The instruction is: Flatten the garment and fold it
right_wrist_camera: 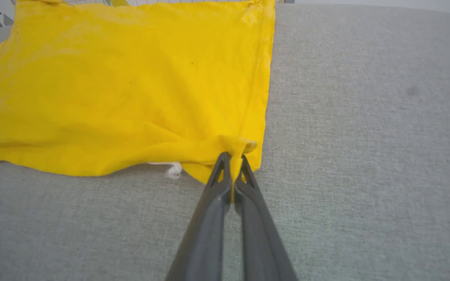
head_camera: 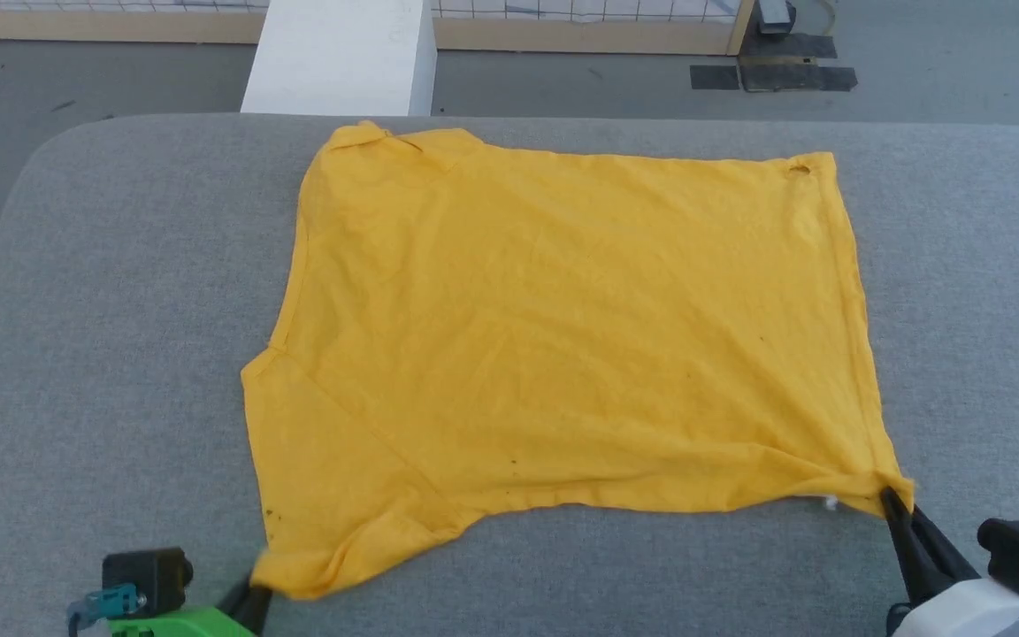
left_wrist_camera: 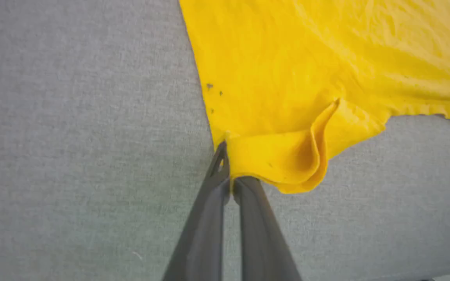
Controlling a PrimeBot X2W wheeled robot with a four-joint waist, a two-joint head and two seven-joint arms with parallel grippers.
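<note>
Head view: the garment (head_camera: 554, 336), soft yellow cloth, lies spread and faintly creased on a grey woven surface (head_camera: 103, 310). Left wrist view: the left gripper (left_wrist_camera: 229, 171) has its slim dark fingers pinched on a curled corner fold. Right wrist view: the right gripper (right_wrist_camera: 233, 162) nips the bunched hem corner.

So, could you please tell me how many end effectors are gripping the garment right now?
2. The left end effector is shut on the near-left corner of the garment, where the cloth is bunched. The right end effector is shut on its near-right corner.
</note>
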